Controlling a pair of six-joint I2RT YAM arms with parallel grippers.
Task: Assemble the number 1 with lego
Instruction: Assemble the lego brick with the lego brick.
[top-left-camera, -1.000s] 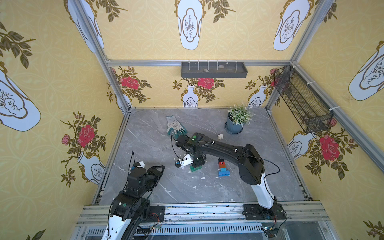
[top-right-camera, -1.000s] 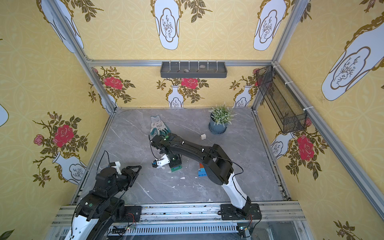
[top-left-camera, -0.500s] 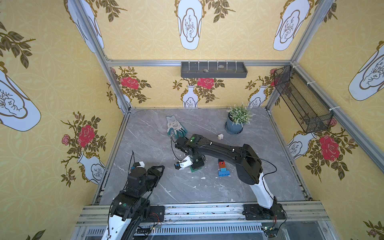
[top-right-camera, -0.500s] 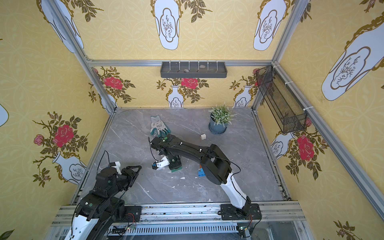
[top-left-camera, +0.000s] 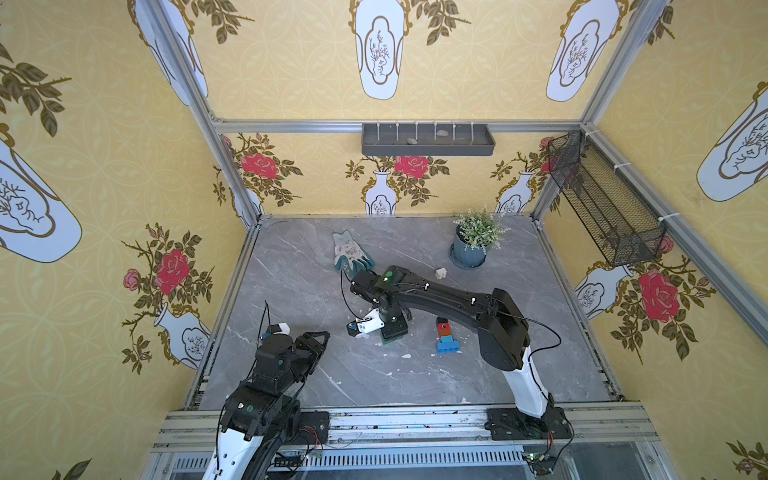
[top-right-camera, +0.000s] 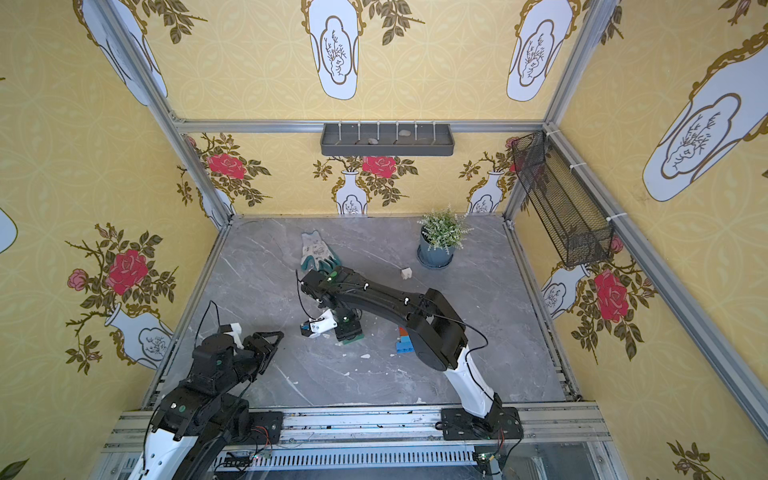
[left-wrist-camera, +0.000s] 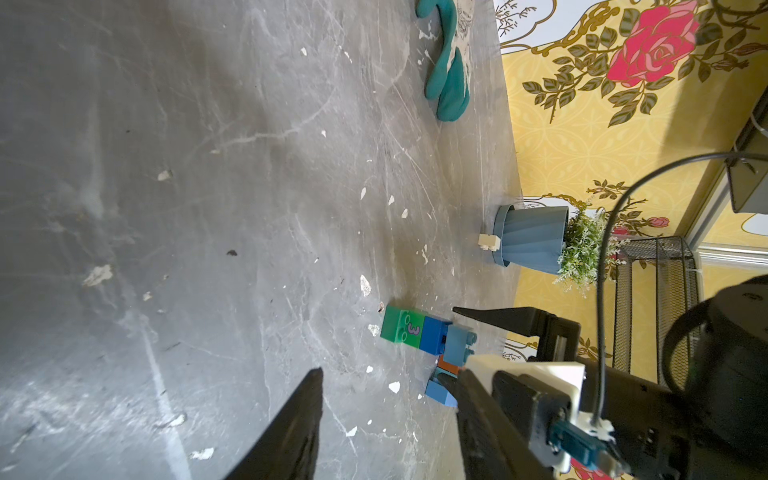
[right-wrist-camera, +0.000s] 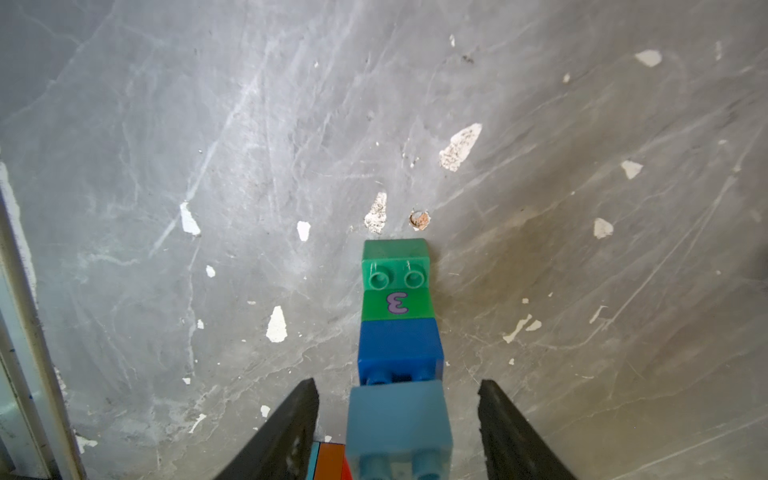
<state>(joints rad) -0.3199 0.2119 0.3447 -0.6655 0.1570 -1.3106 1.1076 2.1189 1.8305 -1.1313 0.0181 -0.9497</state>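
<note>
Straddling the top of a lego stack, right end effector (right-wrist-camera: 397, 386) stands open: black fingers (right-wrist-camera: 291, 428) either side of the light blue square plastic brick (right-wrist-camera: 397, 419), bare worktop showing in both gaps, nothing gripped. Stack stands upright on the grey marble-patterned worktop (top-left-camera: 291, 291): light blue square plastic brick, then dark blue square plastic brick (right-wrist-camera: 399, 349), then green plastic brick (right-wrist-camera: 395, 286) printed with a purple 3, joined from top to bottom. In both top views only the green base pokes out from under the right arm, mid-worktop.

Left end effector (top-left-camera: 321, 341) hangs near the worktop's left edge, well apart from the stack, fingers parted, nothing between them.

Second lego group sits to the right of the stack, near it but apart: red plastic brick (top-left-camera: 442, 328) with a black spot, joined to a long blue plastic brick (top-left-camera: 448, 345). Whether it stands or lies, cannot tell. Cream square plastic brick (top-left-camera: 441, 273) rests alone, just beside the blue-grey pot of a small green plant (top-left-camera: 473, 249).

White-and-teal work glove (top-left-camera: 351, 253) lies toward the back wall. White flecks (right-wrist-camera: 276, 324) scattered over the surface.
</note>
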